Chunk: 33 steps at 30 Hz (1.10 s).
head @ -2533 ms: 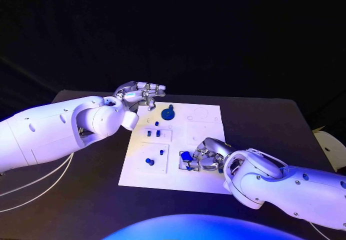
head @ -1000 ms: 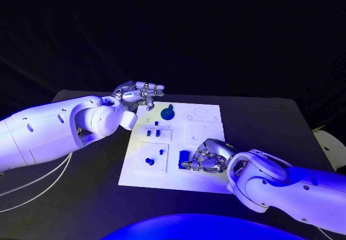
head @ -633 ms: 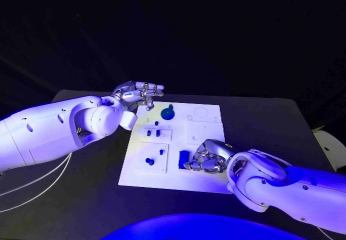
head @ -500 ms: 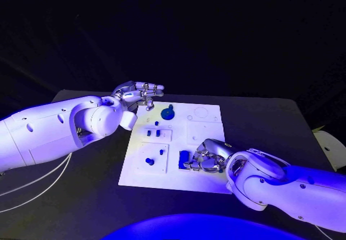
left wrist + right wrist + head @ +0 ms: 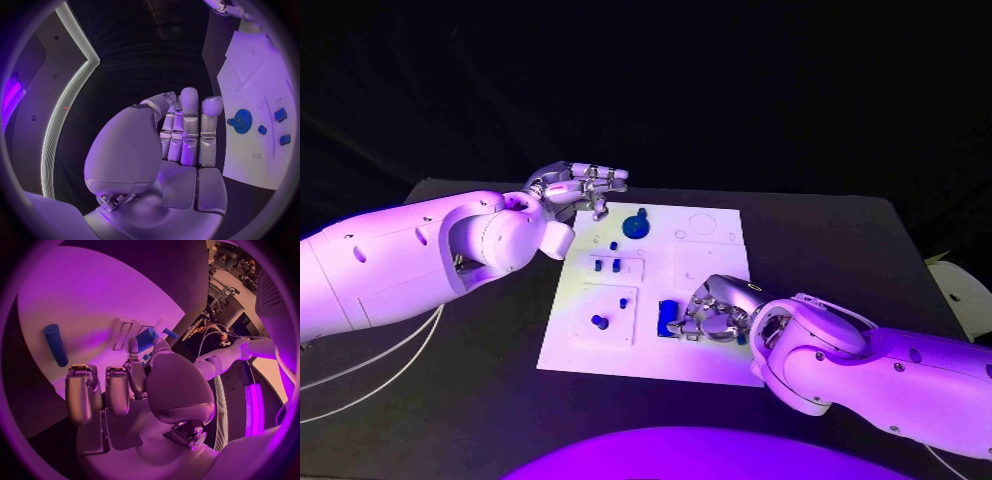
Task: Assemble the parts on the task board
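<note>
1. In the head view, the task board (image 5: 678,300) is seen in the middle of the black table (image 5: 848,250), with small blue parts (image 5: 599,322) on it.
2. The right hand (image 5: 711,312) is seen over the board's near right area beside a blue bar (image 5: 666,317); the fingers are curled, and whether anything is held cannot be told.
3. In the right wrist view, a blue cylinder (image 5: 55,344) is shown lying apart from the fingers (image 5: 115,390).
4. The left hand (image 5: 578,187) is held at the board's far left corner; in the left wrist view its fingers (image 5: 189,125) are shown straight and together, with nothing held.
5. A blue gear (image 5: 240,120) is shown on the board.
</note>
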Tool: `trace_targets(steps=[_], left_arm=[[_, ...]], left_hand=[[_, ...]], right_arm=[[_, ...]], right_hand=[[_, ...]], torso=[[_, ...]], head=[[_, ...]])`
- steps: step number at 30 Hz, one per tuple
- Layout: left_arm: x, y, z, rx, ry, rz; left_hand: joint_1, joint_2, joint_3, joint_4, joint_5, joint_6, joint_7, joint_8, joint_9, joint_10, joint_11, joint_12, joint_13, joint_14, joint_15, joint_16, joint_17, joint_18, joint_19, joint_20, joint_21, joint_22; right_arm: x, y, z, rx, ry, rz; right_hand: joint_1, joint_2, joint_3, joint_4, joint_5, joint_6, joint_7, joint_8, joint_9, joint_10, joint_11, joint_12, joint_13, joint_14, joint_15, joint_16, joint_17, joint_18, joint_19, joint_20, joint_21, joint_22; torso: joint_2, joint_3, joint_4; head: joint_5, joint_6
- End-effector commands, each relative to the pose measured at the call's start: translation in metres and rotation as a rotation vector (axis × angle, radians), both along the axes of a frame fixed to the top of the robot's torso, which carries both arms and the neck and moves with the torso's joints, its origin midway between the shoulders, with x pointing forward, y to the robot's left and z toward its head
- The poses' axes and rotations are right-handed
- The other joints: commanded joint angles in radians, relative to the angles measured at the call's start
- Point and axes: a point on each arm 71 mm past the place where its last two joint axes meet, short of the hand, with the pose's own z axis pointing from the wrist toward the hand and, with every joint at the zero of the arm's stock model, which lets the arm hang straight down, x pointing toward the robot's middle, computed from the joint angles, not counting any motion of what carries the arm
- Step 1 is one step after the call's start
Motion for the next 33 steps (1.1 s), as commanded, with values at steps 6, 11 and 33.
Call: trace_targets(steps=[6, 11, 33], left_arm=[[-0.001, -0.002, 0.001, -0.012, 0.002, -0.021], [-0.001, -0.002, 0.001, -0.012, 0.002, -0.021], [-0.001, -0.001, 0.001, -0.011, 0.002, -0.018]], left_hand=[[0.005, 0.002, -0.003, -0.004, -0.001, -0.004, 0.006, 0.001, -0.002, -0.008, 0.002, 0.003, 0.000, -0.004, 0.001, -0.003, -0.001, 0.020, -0.002, 0.000, -0.007, -0.003], [0.005, 0.002, -0.003, -0.004, -0.001, -0.004, 0.006, 0.001, -0.002, -0.008, 0.002, 0.003, 0.000, -0.004, 0.001, -0.003, -0.001, 0.020, -0.002, 0.000, -0.007, -0.003], [0.006, 0.002, -0.004, -0.005, -0.001, -0.005, 0.006, 0.001, -0.002, -0.010, 0.002, 0.003, 0.000, -0.005, 0.001, -0.003, -0.001, 0.020, -0.002, 0.000, -0.007, -0.003]], right_arm=[[-0.001, -0.003, -0.004, -0.036, 0.015, 0.021], [-0.002, -0.005, -0.003, -0.037, 0.017, 0.020], [-0.004, -0.013, 0.004, 0.022, -0.014, 0.014]], right_hand=[[0.042, -0.004, -0.003, -0.008, -0.065, 0.005, 0.002, 0.002, 0.002, 0.005, 0.001, -0.001, -0.002, 0.077, -0.008, 0.005, 0.131, -0.009, 0.067, -0.007, 0.002, 0.237], [0.045, -0.005, -0.003, -0.009, -0.065, 0.005, 0.002, 0.002, 0.002, 0.005, 0.001, -0.001, -0.002, 0.077, -0.008, 0.005, 0.131, -0.009, 0.067, -0.007, 0.002, 0.237], [0.051, -0.018, -0.018, 0.004, -0.053, -0.006, 0.008, -0.007, 0.002, -0.001, 0.006, -0.012, -0.008, 0.076, -0.004, 0.002, 0.126, -0.007, 0.063, -0.005, -0.009, 0.234]], torso=[[0.000, 0.0009, -0.0001], [0.000, 0.0004, -0.0010], [-0.001, 0.0005, -0.0014]], head=[[0.001, -0.003], [0.001, -0.006], [0.003, -0.006]])
